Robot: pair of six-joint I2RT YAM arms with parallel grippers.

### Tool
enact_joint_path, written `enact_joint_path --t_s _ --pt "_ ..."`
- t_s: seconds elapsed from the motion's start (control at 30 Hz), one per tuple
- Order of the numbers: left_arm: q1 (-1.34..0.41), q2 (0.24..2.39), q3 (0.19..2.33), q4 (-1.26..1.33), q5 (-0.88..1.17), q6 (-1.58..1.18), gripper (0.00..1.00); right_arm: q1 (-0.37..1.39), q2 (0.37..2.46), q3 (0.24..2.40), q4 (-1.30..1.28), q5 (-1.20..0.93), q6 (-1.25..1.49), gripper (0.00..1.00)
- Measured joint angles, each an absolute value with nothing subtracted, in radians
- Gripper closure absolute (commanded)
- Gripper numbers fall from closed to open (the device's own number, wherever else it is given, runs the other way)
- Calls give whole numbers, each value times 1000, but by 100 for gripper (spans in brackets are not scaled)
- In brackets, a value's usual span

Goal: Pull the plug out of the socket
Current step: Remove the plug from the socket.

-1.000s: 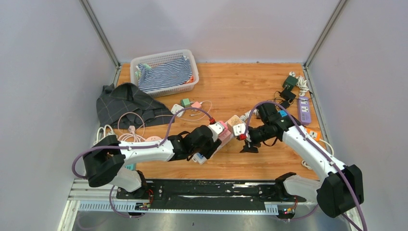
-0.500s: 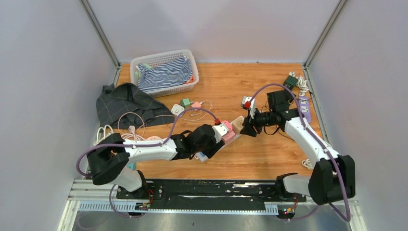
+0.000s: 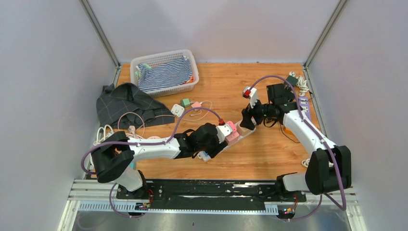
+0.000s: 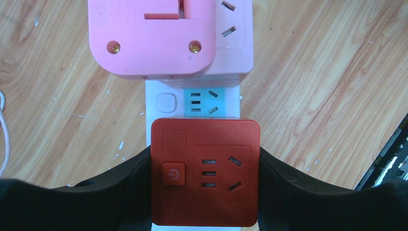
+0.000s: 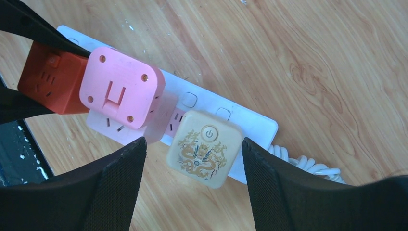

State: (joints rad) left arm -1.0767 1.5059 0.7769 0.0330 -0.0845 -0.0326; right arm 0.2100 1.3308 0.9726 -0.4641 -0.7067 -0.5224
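On the wooden table [image 5: 312, 57], a rigid cream dragon-printed cube plug [image 5: 204, 154] sits in the white power strip [image 5: 250, 122], its flat sides probably the surest hold for the empty, wide-open right jaws above it, while the left jaws clamp a red cube adapter [image 4: 205, 171].

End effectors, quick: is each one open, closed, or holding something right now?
Left end effector: closed on the red adapter.
Right end effector: open, fingers either side of the cream adapter, not touching it.

Left end effector [image 4: 204, 179] clamped tight, right end effector [image 5: 192, 149] (wrist angled down) spread wide
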Motion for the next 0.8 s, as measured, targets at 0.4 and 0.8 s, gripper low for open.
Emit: enact_joint_path --t_s 0.4,0.8 --pt "-1077 1528 792 44 -69 -32 84 206 1388 962 -462 -615 -513 17" --pt "-1077 1538 800 50 -64 -33 84 211 1417 941 -430 -570 -464 33"
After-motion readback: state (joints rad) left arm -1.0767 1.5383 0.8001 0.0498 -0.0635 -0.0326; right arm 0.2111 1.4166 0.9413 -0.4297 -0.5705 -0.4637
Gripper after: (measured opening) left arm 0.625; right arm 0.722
